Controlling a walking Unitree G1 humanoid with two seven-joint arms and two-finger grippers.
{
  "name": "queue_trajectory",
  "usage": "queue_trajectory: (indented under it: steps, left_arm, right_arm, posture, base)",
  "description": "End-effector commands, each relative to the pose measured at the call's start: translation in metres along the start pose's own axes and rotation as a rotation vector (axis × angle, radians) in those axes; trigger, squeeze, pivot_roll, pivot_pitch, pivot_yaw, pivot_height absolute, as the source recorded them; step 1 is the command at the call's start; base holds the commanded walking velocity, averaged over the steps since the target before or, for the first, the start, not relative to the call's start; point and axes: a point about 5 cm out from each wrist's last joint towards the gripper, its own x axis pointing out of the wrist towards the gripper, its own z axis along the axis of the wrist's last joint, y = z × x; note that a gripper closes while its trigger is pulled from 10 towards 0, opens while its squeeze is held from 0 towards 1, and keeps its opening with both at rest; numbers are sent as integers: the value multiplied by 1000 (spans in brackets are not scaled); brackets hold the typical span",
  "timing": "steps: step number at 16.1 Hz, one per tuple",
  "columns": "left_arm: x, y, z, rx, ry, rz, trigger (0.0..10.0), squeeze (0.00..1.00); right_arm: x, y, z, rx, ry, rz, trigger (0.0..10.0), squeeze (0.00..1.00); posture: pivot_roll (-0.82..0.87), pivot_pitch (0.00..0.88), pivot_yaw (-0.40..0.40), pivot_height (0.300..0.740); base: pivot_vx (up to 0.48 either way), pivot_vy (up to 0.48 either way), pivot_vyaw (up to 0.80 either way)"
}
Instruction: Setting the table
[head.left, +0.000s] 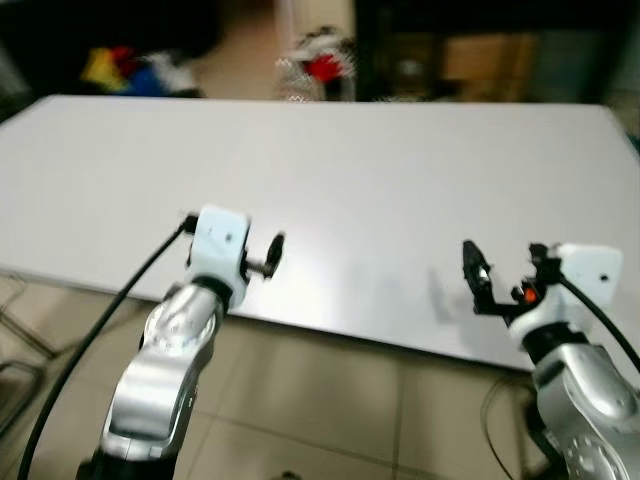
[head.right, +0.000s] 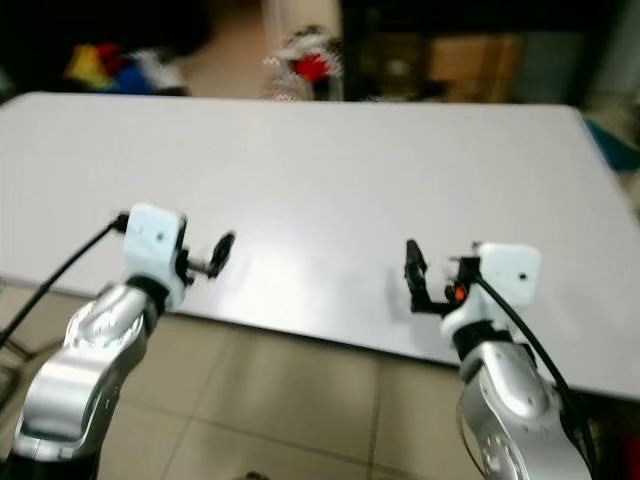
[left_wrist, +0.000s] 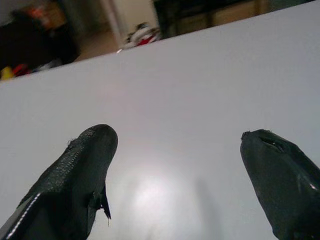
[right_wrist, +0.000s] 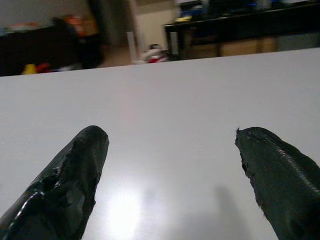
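Closest to me the two silver arms are reaching up from over the tiled floor, each one trailing a black cable. The left gripper is hovering just over the near edge of the white table, and from its wrist camera the two black fingers are sitting well apart with nothing between them, just bare tabletop and a bright glare spot. The right gripper is doing the same thing further along that near edge, fingers spread wide and holding nothing, and there's a little orange bit showing near its wrist in the head views. Both are pointing out across the table toward the far side.

As for table-setting stuff, I'm only seeing the plain white surface under the claws. Past the far edge everything's going blurry: a red and white pile is lying on the floor, some yellow, red and blue clutter is off in the dark left corner, and a dark shelf unit with brownish boxes is standing on the right.
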Motion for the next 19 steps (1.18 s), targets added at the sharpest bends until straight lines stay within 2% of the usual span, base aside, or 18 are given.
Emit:
queue_trajectory:
  steps: [1,5,6,19]
  left_arm:
    - [-2,5,1,12,5,27,10000,0]
    - [-7,0,4,22,6,9,10000,0]
    - [-7,-1,5,19,5,4,10000,0]
    - [-1,-4,11,13,6,-19,10000,0]
  right_arm:
    - [2,9,0,9,13,53,10000,1000]
    - [1,11,-6,-10,48,40,10000,1000]
    - [0,12,-6,4,50,38,10000,0]
    - [8,15,1,8,43,35,10000,0]
  posture:
    - [-29,0,91,740]
    - [-19,0,92,740]
    - [-20,0,94,740]
    - [-28,0,106,740]
  base:
    - [0,277,0]
    - [0,285,0]
    - [0,285,0]
    - [0,282,0]
